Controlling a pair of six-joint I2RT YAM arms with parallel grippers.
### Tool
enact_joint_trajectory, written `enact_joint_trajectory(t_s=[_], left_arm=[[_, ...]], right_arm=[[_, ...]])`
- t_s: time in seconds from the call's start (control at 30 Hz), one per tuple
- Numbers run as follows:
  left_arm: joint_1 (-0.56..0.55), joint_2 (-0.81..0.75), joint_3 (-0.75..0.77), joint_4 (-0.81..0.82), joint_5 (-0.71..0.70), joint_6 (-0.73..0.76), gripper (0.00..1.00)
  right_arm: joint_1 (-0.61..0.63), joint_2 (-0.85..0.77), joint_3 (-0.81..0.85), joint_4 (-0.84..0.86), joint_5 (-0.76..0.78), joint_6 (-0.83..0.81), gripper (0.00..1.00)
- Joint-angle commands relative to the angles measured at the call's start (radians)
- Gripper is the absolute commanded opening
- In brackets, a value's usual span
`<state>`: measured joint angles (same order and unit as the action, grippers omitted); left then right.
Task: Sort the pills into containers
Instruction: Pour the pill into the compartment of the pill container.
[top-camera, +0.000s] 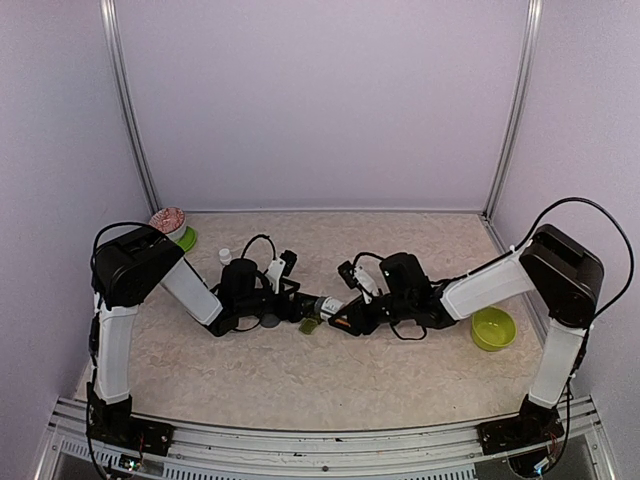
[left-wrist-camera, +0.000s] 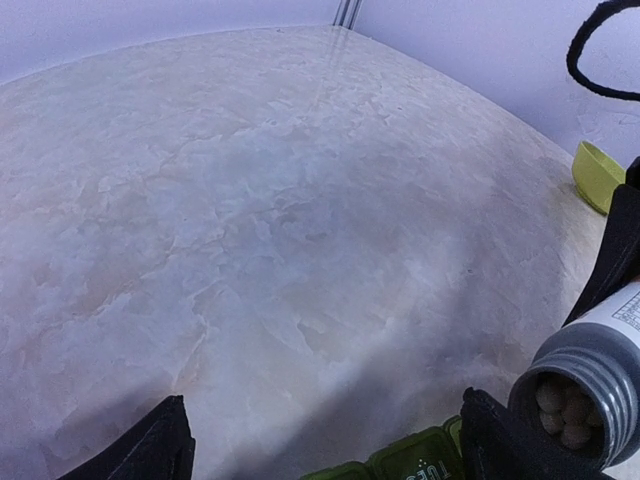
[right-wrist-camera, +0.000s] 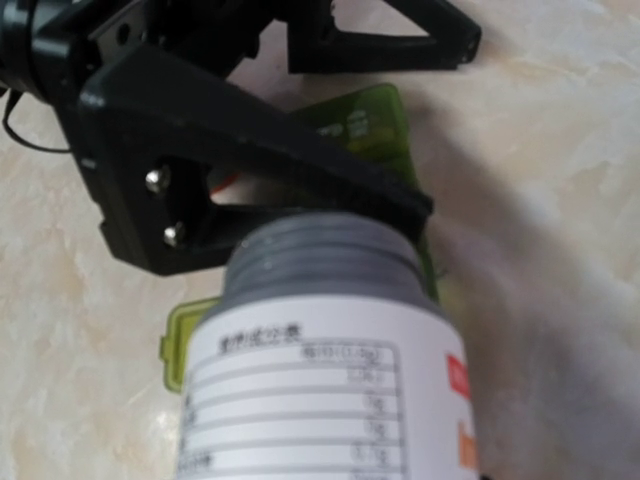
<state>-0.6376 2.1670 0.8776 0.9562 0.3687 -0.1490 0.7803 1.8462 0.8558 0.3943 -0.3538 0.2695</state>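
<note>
The dark green container strip lies on the table between both grippers. In the left wrist view it sits at the bottom edge, close to the right finger. My left gripper is open wide over it. My right gripper is shut on a white pill bottle with a grey threaded neck, tipped with its mouth towards the strip. Pale round pills show inside the open mouth. In the right wrist view the green strip lies partly under the left gripper's black finger; my own fingers are hidden.
A lime-green bowl stands at the right. A patterned bowl and a green object sit at the back left. A small white bottle stands behind the left arm. A dark grey round cap lies by the left gripper.
</note>
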Motion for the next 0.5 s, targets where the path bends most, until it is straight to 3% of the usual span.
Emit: enact_joint_trajectory(t_s=[0.0,0.47], left_arm=[[-0.006,0.009,-0.022,-0.045,0.009,-0.011,0.89],[-0.004,0.010,-0.022,-0.046,0.011,-0.011,0.89]], right_arm=[[-0.006,-0.001,0.043,-0.050,0.007,-0.022,0.15],[0.002,0.007,0.114,-0.182,0.028,-0.036,0.15]])
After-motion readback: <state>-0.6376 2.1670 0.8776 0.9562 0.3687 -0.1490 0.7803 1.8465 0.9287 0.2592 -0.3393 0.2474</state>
